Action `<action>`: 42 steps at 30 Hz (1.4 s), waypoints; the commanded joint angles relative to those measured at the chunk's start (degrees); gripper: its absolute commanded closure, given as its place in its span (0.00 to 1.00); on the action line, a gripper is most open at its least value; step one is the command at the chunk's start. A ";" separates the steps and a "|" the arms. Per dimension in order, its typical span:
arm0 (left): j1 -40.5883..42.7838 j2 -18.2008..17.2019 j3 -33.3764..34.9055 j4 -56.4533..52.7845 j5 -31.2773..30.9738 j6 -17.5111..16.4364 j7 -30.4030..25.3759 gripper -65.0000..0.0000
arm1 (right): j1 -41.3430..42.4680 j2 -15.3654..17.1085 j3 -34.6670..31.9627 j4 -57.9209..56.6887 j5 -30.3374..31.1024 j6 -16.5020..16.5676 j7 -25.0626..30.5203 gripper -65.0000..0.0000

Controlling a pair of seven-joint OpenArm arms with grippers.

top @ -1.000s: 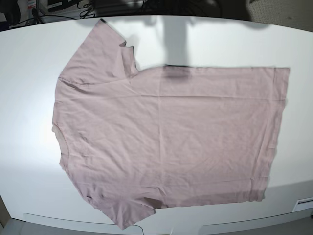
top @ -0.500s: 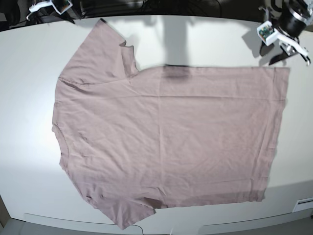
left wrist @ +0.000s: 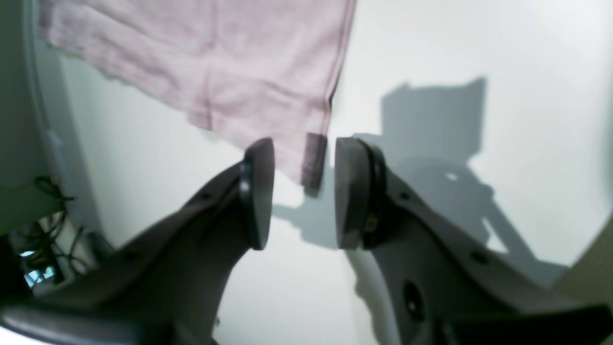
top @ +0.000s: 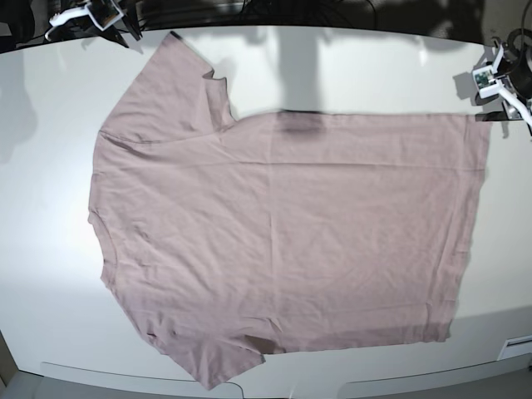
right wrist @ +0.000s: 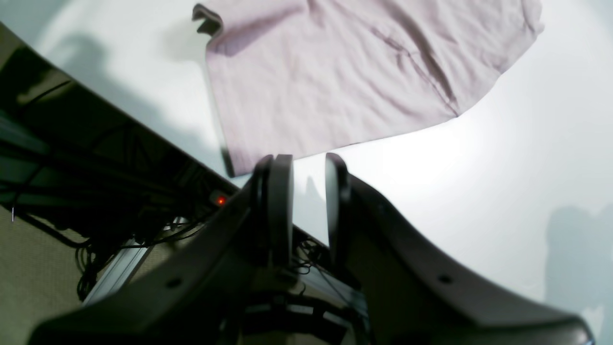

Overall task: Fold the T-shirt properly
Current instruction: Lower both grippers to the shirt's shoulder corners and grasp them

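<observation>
The shirt (top: 291,224) lies flat on the desk (top: 50,332), unfolded — every fold remains. Both jaws stand open, empty — left (left wrist: 301,194) near the hem corner.

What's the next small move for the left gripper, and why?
Probably ease the left gripper down over the near hem corner of the T-shirt, then close. Its jaws stand open with that corner showing between the fingertips, the shirt lies spread out flat, and nothing is gripped yet.
</observation>
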 commanded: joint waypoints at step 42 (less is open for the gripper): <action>-9.60 -1.36 13.86 -16.00 1.55 1.84 2.93 1.00 | 4.66 5.31 0.35 6.34 -22.93 2.16 -8.04 0.40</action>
